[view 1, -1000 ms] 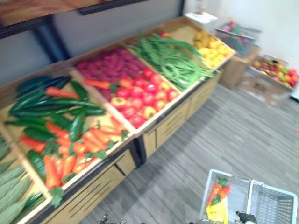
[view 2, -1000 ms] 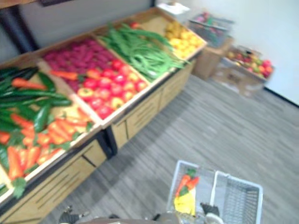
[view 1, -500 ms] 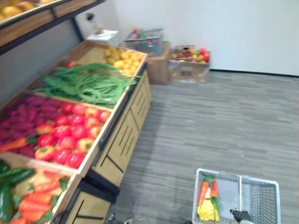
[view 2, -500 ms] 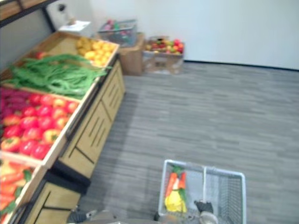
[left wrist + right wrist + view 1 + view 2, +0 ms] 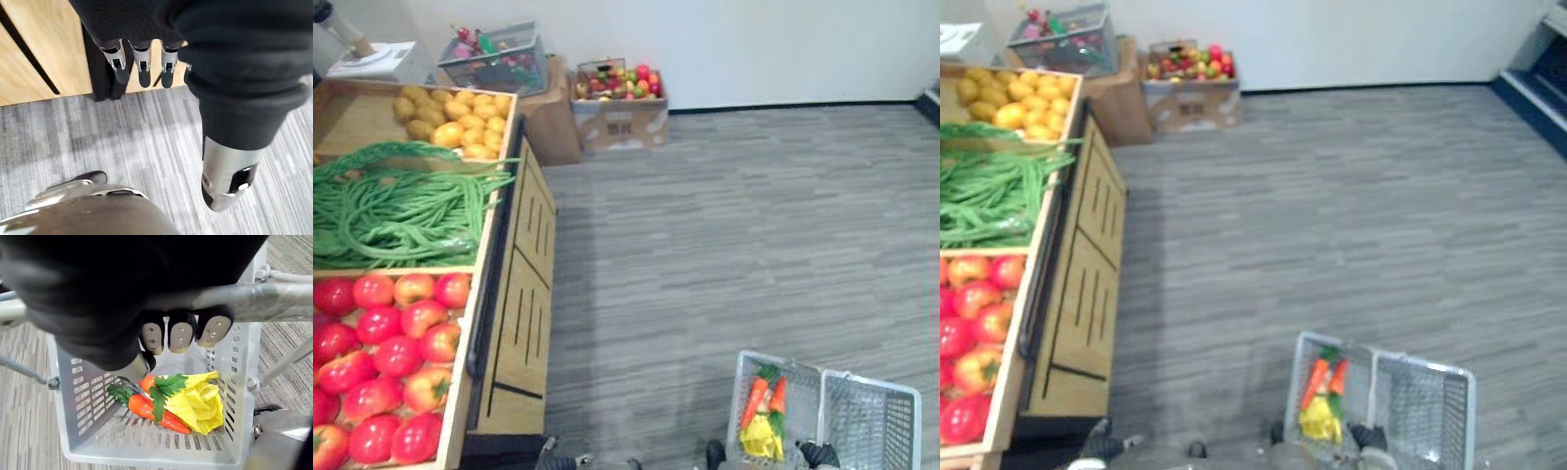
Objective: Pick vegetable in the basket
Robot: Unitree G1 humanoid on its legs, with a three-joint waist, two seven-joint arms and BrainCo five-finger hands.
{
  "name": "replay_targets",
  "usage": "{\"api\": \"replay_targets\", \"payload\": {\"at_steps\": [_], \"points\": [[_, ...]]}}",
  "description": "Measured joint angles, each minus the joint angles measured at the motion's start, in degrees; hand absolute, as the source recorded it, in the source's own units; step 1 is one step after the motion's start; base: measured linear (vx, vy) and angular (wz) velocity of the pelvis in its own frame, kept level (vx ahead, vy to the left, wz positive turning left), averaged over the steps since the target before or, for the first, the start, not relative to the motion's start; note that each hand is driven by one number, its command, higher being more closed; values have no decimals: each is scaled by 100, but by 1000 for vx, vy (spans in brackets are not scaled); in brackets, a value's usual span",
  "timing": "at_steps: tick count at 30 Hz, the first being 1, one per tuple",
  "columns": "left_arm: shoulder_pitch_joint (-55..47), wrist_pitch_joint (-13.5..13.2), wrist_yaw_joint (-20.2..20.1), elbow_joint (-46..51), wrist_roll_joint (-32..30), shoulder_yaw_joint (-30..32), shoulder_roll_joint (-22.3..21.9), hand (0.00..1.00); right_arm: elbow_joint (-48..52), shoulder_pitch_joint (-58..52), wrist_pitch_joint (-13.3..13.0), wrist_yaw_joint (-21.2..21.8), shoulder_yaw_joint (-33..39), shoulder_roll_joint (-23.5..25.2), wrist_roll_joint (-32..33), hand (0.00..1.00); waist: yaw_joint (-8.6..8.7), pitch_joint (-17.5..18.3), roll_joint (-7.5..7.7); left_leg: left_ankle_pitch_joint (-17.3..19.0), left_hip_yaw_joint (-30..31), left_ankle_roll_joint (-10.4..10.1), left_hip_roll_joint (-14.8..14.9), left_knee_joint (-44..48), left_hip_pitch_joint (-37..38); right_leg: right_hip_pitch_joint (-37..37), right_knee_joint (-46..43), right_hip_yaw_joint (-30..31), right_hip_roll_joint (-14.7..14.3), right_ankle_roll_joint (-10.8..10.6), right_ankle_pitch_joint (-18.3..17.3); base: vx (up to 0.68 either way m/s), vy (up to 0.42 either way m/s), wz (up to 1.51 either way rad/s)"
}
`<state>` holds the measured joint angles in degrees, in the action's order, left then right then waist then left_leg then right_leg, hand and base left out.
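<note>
A pale grey mesh basket hangs at the lower right, over the carpet. Inside it lie two orange carrots with green tops and a yellow leafy vegetable. The carrots sit in the basket's left half. My right hand is shut on the basket's grey handle bar, fingers curled round it from above; it also shows in the right eye view. My left hand hangs by the wooden stand's front, fingers straight and relaxed, holding nothing.
A wooden produce stand runs along the left with red tomatoes, green beans and yellow fruit. By the far wall a cardboard box of mixed fruit and another wire basket. Grey carpet stretches to the right.
The camera has swung to the right, so the stand now shows only at the left and more carpet appears. The basket stays hanging from my right hand.
</note>
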<state>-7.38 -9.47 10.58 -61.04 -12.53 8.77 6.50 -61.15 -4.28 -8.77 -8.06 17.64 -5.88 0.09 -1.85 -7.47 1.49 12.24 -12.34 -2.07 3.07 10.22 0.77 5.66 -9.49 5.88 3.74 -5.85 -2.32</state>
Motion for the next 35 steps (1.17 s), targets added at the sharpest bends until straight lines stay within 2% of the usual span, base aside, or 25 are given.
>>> {"api": "replay_targets", "payload": {"at_steps": [2,5,8,11,12,14,18,22,23,27,35], "points": [[18,0,-67,0,26,6,0,0,37,-12,-38,4,96,114,1,100,25,-41,25,0,-111,0,13,-1,255,142,-675,-268,-1,54,-118,67,22,-32],[50,-3,-94,6,123,75,-13,0,62,-59,-64,26,220,197,0,100,22,-33,40,0,-133,0,6,-11,319,166,-747,-357,24,68,-131,38,21,-10],[33,-1,-197,-18,492,339,-92,0,-4,-59,-60,100,235,282,0,100,6,36,103,0,-270,-1,-3,-80,231,138,-363,-531,71,68,-129,17,13,-14],[9,4,-238,-99,793,667,-188,0,-125,-57,-56,119,427,387,0,100,5,90,100,0,-292,-2,-36,-230,238,-151,370,-719,91,67,-126,19,-37,-8],[11,6,-254,-190,803,795,-232,0,-247,-62,-50,129,554,420,4,100,13,138,49,0,-287,-4,-27,-230,246,-285,566,-780,81,54,-114,36,-77,3],[-7,7,-365,-356,1038,925,-374,0,-301,-210,-26,200,930,408,135,100,42,333,-160,2,-247,-10,26,-301,331,-437,725,-876,14,42,-86,49,-72,9],[-79,5,-453,-509,1276,963,-505,0,-530,-300,2,224,1121,330,459,100,54,496,-315,-7,-186,-30,72,-486,531,-661,1001,-905,-78,80,17,23,-27,2],[-91,6,-477,-548,1573,951,-495,0,-634,-279,-5,289,1111,348,497,100,75,501,-286,-16,-104,-44,70,-624,519,-774,1387,-903,-117,95,270,-39,-13,-2],[-88,7,-478,-601,1646,948,-458,0,-698,-260,-3,334,1108,350,501,100,74,506,-239,-16,-101,-44,49,-618,520,-833,1540,-904,-103,91,368,-60,-3,-1],[-84,10,-481,-679,1662,739,-350,0,-756,-251,4,347,1090,358,643,100,91,531,-173,-16,-68,-43,27,-612,566,-901,1551,-926,-82,77,380,-58,-13,2],[-70,14,-500,-742,1658,451,-238,0,-908,-241,12,362,991,346,744,100,154,525,-134,-19,51,-41,10,-603,762,-1136,1549,-1022,-68,67,394,-35,-27,5]]}}
